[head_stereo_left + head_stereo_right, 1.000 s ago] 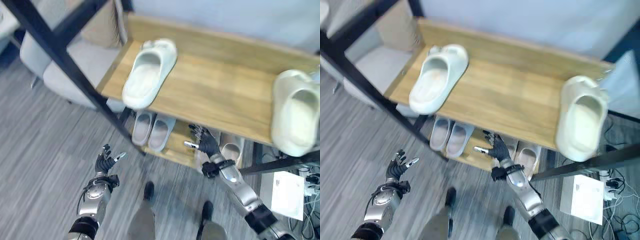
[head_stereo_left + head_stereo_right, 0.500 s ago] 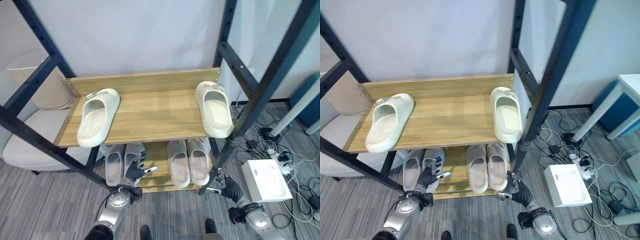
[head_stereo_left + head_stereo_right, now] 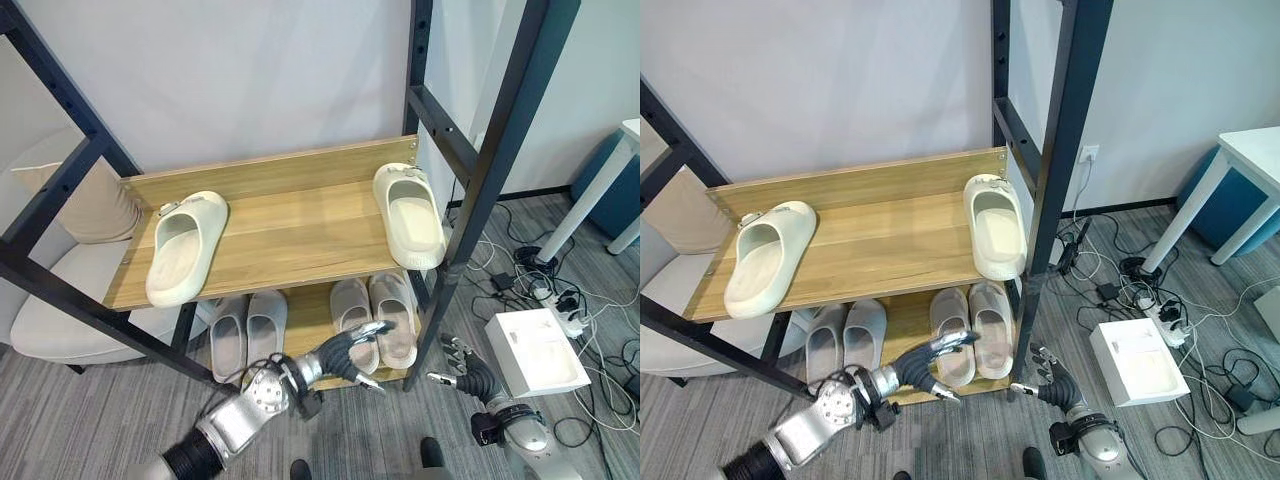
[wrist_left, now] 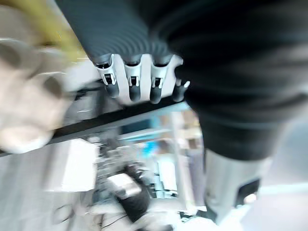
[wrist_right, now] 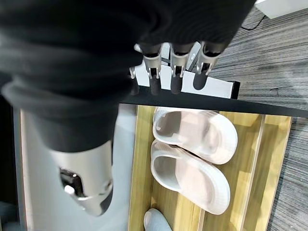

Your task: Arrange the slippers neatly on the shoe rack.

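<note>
Rising in front of the shoe rack's (image 3: 300, 240) lower shelf, my left hand (image 3: 345, 355) has its fingers spread apart, holding nothing, just before a beige pair (image 3: 375, 318). Two white slippers (image 3: 185, 245) (image 3: 410, 213) lie well apart on the upper shelf; my right hand (image 3: 465, 372) hangs relaxed, empty, beside the rack's post

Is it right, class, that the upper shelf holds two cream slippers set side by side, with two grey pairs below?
Not quite. The left slipper and right slipper lie at opposite ends of the upper shelf, far apart, as the left eye view shows. Two grey pairs sit below.
</note>
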Robot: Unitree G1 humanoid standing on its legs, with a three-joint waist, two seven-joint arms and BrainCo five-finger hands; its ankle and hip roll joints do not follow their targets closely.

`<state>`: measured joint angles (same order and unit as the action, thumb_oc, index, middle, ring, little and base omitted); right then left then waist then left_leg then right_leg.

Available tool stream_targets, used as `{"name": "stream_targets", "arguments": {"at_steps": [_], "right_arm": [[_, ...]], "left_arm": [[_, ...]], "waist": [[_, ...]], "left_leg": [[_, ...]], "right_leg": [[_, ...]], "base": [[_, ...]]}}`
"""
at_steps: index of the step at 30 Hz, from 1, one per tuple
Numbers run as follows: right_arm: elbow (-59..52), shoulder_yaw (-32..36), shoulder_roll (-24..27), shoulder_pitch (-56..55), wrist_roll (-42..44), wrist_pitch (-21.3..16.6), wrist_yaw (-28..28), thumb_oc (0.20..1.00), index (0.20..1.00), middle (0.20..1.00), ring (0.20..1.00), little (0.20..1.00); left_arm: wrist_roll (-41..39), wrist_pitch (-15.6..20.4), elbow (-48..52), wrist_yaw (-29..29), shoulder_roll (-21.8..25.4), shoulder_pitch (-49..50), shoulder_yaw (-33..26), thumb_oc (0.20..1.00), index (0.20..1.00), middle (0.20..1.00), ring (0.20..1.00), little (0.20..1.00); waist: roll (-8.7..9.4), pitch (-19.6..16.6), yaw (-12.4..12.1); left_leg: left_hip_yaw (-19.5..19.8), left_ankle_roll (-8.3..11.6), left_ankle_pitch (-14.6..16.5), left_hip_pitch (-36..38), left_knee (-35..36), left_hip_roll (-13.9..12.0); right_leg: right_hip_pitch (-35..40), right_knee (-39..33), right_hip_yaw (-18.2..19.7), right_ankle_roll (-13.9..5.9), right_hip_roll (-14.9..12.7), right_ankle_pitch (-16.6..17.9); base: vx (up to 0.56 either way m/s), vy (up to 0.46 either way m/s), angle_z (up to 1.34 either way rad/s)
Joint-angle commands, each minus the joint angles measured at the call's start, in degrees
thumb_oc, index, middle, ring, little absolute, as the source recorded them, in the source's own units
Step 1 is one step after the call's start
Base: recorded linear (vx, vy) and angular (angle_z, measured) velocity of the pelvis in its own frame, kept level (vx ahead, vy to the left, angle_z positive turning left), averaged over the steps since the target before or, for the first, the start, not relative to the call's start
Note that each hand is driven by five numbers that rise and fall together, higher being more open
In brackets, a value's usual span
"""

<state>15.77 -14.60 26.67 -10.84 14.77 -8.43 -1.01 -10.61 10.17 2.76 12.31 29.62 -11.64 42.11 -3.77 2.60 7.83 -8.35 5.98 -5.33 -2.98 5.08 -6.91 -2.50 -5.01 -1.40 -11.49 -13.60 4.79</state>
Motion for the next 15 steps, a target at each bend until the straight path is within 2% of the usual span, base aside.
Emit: {"name": "stream_targets", "arguments": {"at_steps": [1,4,7,8,9,10,13,14,15], "right_arm": [[-1.4,1.8,0.5,4.3,1.6,-2.5,-0.2,1.000,1.000,1.000,1.000,1.000],[-1.4,1.8,0.1,4.1,1.2,-2.5,-0.2,1.000,1.000,1.000,1.000,1.000],[-0.9,1.7,-0.8,3.4,0.5,-2.6,-0.1,1.000,1.000,1.000,1.000,1.000],[0.0,1.6,-1.2,3.2,0.4,-2.6,-0.1,1.000,1.000,1.000,1.000,1.000],[2.2,1.2,-2.0,3.0,-0.2,-2.4,0.3,1.000,1.000,1.000,1.000,1.000],[3.6,1.0,-2.4,3.2,-0.3,-2.5,0.4,1.000,1.000,1.000,1.000,1.000],[5.2,0.8,-2.7,3.5,-0.5,-2.6,0.7,1.000,1.000,1.000,1.000,1.000],[7.9,0.5,-2.9,4.0,-1.0,-2.8,1.4,1.000,1.000,1.000,1.000,1.000],[8.5,0.4,-2.8,3.9,-0.9,-3.1,1.3,1.000,1.000,1.000,1.000,1.000]], "left_arm": [[-10.7,3.3,4.6,1.2,0.4,-5.4,-6.0,1.000,1.000,1.000,1.000,1.000],[-14.0,3.7,8.1,0.0,0.3,-6.5,-9.1,1.000,1.000,1.000,1.000,1.000],[-16.8,5.5,10.5,-3.4,-1.2,-7.6,-15.2,1.000,1.000,1.000,1.000,1.000],[-17.2,6.4,11.0,-5.2,-2.0,-7.9,-18.1,1.000,1.000,1.000,1.000,1.000],[-16.1,8.5,10.2,-9.6,-3.6,-8.7,-23.0,1.000,1.000,1.000,1.000,1.000],[-13.9,9.6,9.0,-12.3,-3.9,-9.6,-25.1,1.000,1.000,1.000,1.000,1.000],[-11.5,10.3,7.9,-14.8,-4.3,-10.5,-26.9,1.000,1.000,1.000,1.000,1.000],[-2.0,11.5,4.7,-23.3,-3.0,-13.3,-31.9,1.000,1.000,1.000,1.000,1.000],[4.0,11.5,3.2,-27.1,-1.3,-15.2,-33.1,1.000,1.000,1.000,1.000,1.000]], "waist": [[1.06,2.5,-0.8],[1.13,2.6,-0.9],[1.53,2.4,-1.5],[1.72,2.3,-1.8],[2.14,2.1,-2.2],[2.29,2.0,-2.4],[2.45,2.0,-2.5],[2.57,1.7,-2.8],[2.50,1.5,-2.8]], "left_leg": [[0.3,1.30,5.1,3.0,-0.1,-1.2],[0.5,1.35,5.2,3.0,-0.1,-1.0],[0.8,1.47,5.2,3.1,-0.1,-1.0],[0.9,1.55,5.2,3.2,-0.1,-1.0],[1.1,1.72,5.1,3.2,-0.1,-1.1],[1.1,1.81,5.1,3.3,-0.1,-1.2],[1.3,1.90,5.1,3.4,-0.1,-1.2],[1.3,2.02,5.1,3.7,-0.1,-1.3],[1.3,2.08,5.2,3.7,-0.1,-1.3]], "right_leg": [[-0.5,0.9,-2.7,-2.00,-1.9,-0.2],[-0.2,0.7,-2.8,-1.97,-1.9,-0.3],[0.3,0.5,-3.2,-1.87,-1.9,-0.5],[0.6,0.5,-3.4,-1.82,-1.9,-0.6],[1.0,0.3,-3.6,-1.63,-1.9,-0.9],[1.2,0.3,-3.7,-1.52,-1.8,-1.0],[1.5,0.2,-3.8,-1.41,-1.7,-1.1],[1.9,0.1,-4.0,-1.34,-1.5,-1.3],[2.0,0.1,-4.0,-1.34,-1.5,-1.4]], "base": [[0.00,0.000,0.00],[0.00,-0.013,0.03],[0.02,-0.040,0.02],[0.04,-0.078,0.04],[0.05,-0.080,0.11],[0.03,-0.062,0.16],[0.04,-0.037,0.11],[0.06,-0.039,0.02],[0.07,-0.045,0.01]]}}
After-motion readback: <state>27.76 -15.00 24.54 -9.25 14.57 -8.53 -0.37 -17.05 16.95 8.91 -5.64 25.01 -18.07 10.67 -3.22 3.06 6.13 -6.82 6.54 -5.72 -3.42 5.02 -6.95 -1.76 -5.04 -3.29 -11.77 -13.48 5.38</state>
